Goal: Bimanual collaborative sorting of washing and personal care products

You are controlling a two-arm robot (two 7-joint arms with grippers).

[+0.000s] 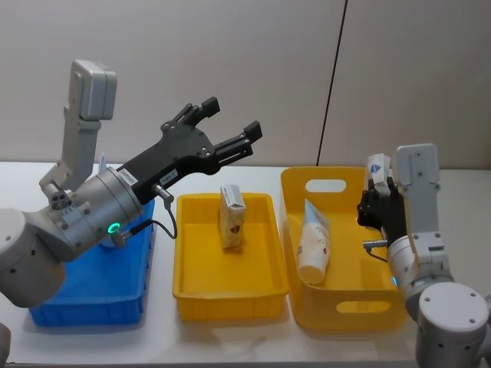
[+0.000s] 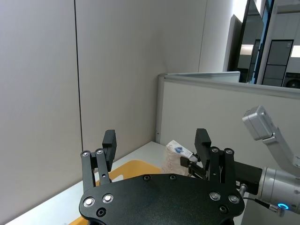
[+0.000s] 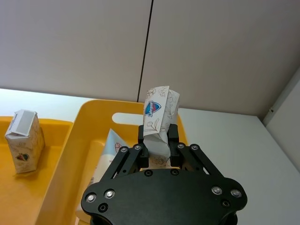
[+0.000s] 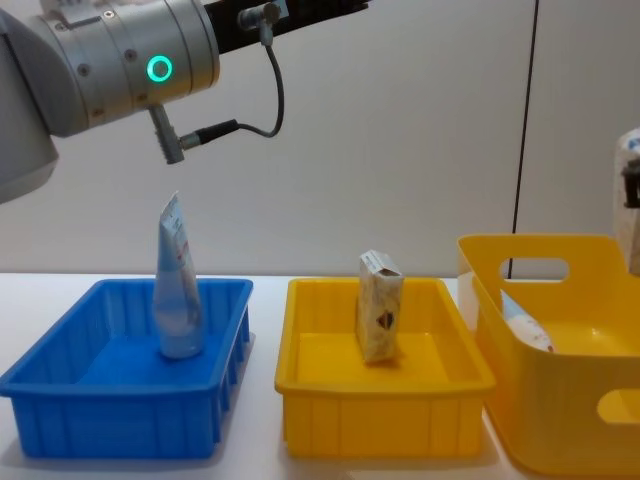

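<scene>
My left gripper (image 1: 230,116) hangs open and empty in the air, above the yellow tray (image 1: 230,287). A pale-blue squeeze tube (image 4: 177,290) stands upright in the blue bin. One cream carton (image 1: 232,218) stands in the yellow tray. The white bottle (image 1: 314,241) lies slanted in the yellow basket (image 1: 353,310). My right gripper (image 3: 158,140) is shut on a second cream carton (image 3: 157,115), held upright above the basket's right side (image 1: 377,165).
The three containers stand side by side on a white table (image 1: 468,230), with a grey wall close behind. The basket has tall walls and handle slots (image 1: 325,185). A cable (image 4: 268,90) dangles from my left wrist.
</scene>
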